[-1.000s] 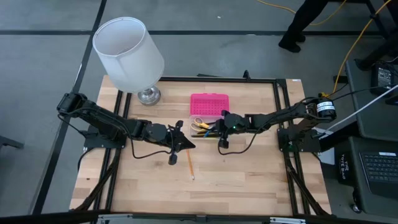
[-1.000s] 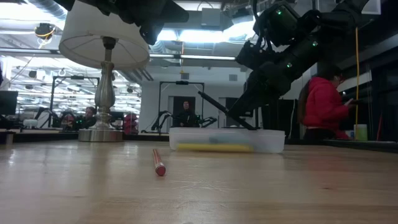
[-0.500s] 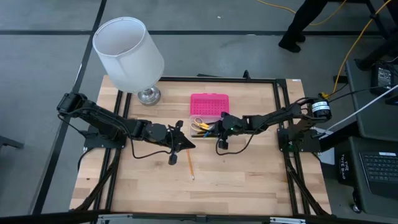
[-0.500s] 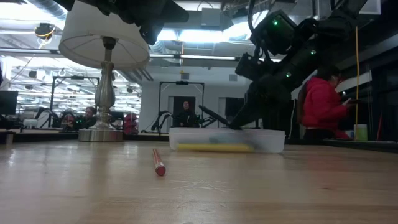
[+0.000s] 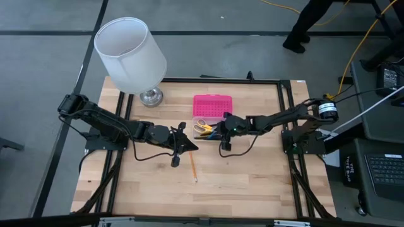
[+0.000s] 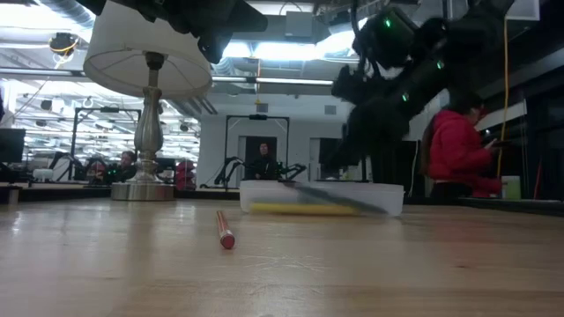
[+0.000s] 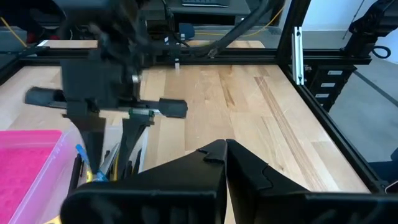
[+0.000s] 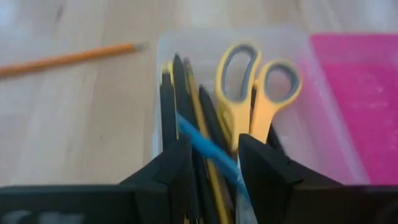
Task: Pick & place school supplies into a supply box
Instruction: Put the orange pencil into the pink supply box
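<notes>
The supply box (image 5: pixel 203 130) is a clear tray with its pink lid (image 5: pixel 212 108) folded back toward the far edge. In it lie several pens and pencils and the yellow-handled scissors (image 8: pixel 258 93). My right gripper (image 8: pixel 216 142) hangs open just over the box's right end (image 5: pixel 216 131), slanting down. A blue pen (image 8: pixel 202 143) runs aslant through the gap between its fingers. One orange pencil (image 5: pixel 192 167) lies flat on the table, nearer than the box. My left gripper (image 5: pixel 191 147) waits shut and empty above the table, left of the box's near corner. My right gripper stands open around the blue pen's near stretch (image 8: pixel 230 171). I cannot tell whether a finger touches it. The pen lies slanted on the other pens in the box.
A lamp with a white shade (image 5: pixel 130 53) and a metal base (image 5: pixel 150 96) stands at the far left. A black frame rail (image 5: pixel 284 120) borders the table. Bare wood lies near and right of the box. A person in red (image 6: pixel 458 150) sits beyond the table.
My right gripper has sunk a little toward the box and let go. The dark pen that it held slanting above the box has dropped and now lies low in the box.
</notes>
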